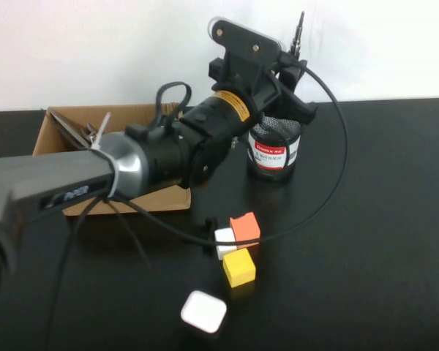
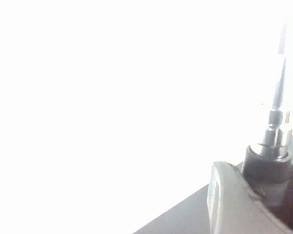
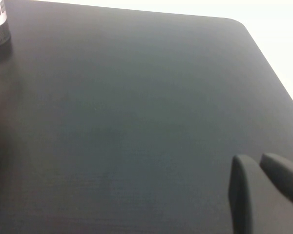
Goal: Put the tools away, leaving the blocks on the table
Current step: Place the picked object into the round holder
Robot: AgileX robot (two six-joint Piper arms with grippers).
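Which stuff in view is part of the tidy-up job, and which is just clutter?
Job: screwdriver in left gripper above mesh cup; orange block, white block, yellow block (to leave); cardboard box; right gripper idle over the table.
Lying about: white case.

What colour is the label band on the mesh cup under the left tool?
Red with a white panel, on the black mesh pen cup; clearest in the high view.
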